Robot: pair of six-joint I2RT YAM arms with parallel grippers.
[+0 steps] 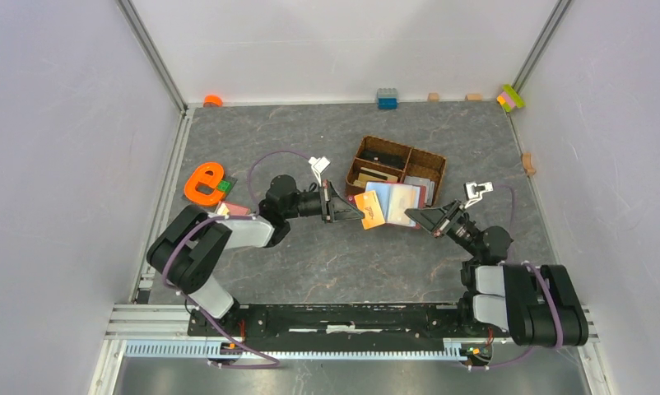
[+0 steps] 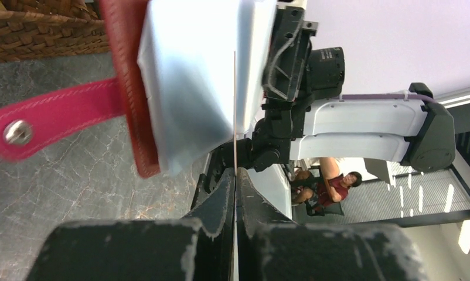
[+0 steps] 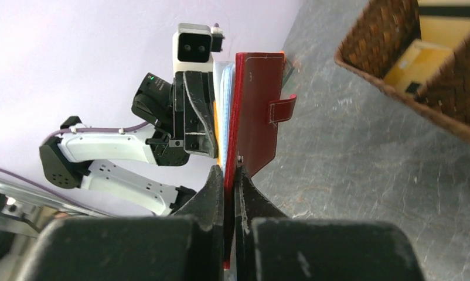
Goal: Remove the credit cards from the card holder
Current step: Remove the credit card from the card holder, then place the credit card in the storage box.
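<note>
left tool is clenched on the edge of an orange-tan card, one of the credit cards. in the left wrist view the card runs edge-on between the fingers. the card overlaps the left side of the card holder; can't tell if it is fully free of its slot. risk: the grip is thin and only on the edge, so a crooked pull could bend the card or let it slide out.

the holder is dark red and lies open, face up, and seems lifted off the counter, just in front of the basket. light blue cards sit in its sleeves. its strap hangs loose. risk: a tug on the orange card could drag the others out or shake them loose.

right tool is clenched on the holder's near right edge. risk: only the edge is pinched, so a left-arm pull could twist the holder or yank it free.

the basket is brown wicker with compartments. one holds something dark, one a tan flat thing, one a grey-blue card-like thing.
</note>
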